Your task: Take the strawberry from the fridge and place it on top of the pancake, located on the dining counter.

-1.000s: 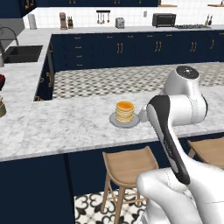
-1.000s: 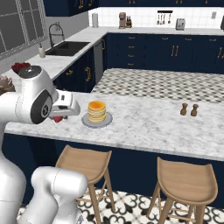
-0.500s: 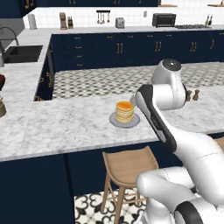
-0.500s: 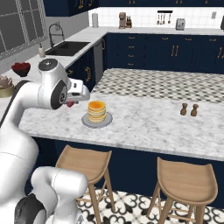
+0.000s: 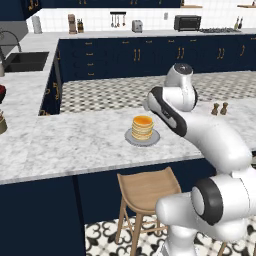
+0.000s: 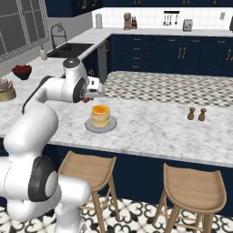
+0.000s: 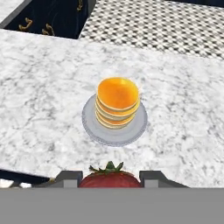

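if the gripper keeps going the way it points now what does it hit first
Probably the pancake stack on its plate: it sits just above centre in the hand view, ahead of the gripper holding the strawberry. Depth is unclear; it might meet the counter just short of it.

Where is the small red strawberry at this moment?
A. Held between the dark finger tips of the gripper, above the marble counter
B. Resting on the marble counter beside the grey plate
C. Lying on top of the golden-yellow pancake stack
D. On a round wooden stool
A: in the hand view the small red strawberry sits between the gripper finger tips, short of the golden-yellow pancake stack, whose top is bare.
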